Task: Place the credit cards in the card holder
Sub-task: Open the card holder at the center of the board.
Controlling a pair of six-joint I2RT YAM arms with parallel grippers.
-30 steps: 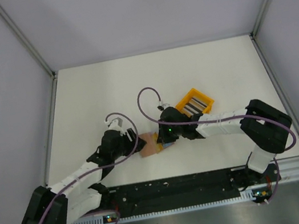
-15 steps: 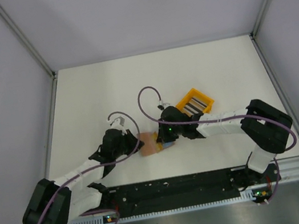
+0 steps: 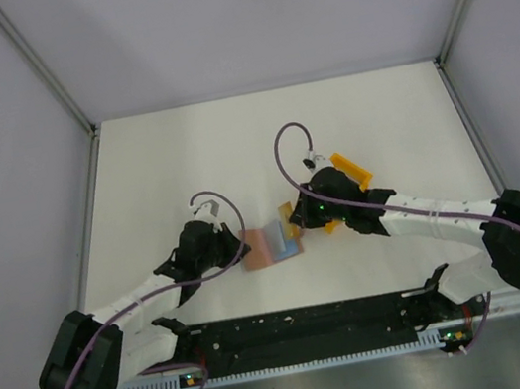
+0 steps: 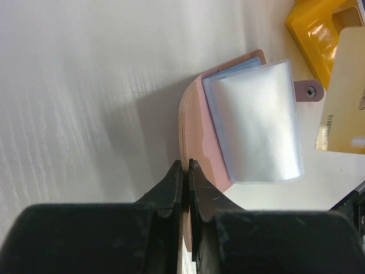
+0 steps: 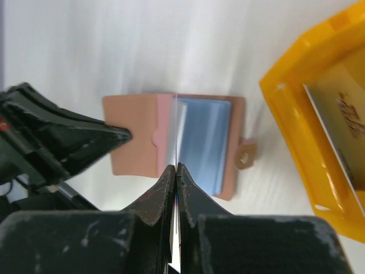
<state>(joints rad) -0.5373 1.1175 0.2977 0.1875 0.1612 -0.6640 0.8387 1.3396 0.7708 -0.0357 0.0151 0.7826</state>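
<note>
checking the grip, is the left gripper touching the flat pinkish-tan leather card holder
Touching. Left wrist view shows the left gripper shut on the edge of the card holder.

- Soft, even light from overhead floods the white table (image 3: pixel 164 161); the top view is bright and crisp, with no harsh glare.
- Left wrist view: the card holder (image 4: pixel 191 125) casts a grey shadow leftward, and its clear sleeve glares white.
- Right wrist view: the right gripper (image 5: pixel 175 167) is blurred up close, and the yellow tray (image 5: pixel 291 142) looks soft-edged.
</note>
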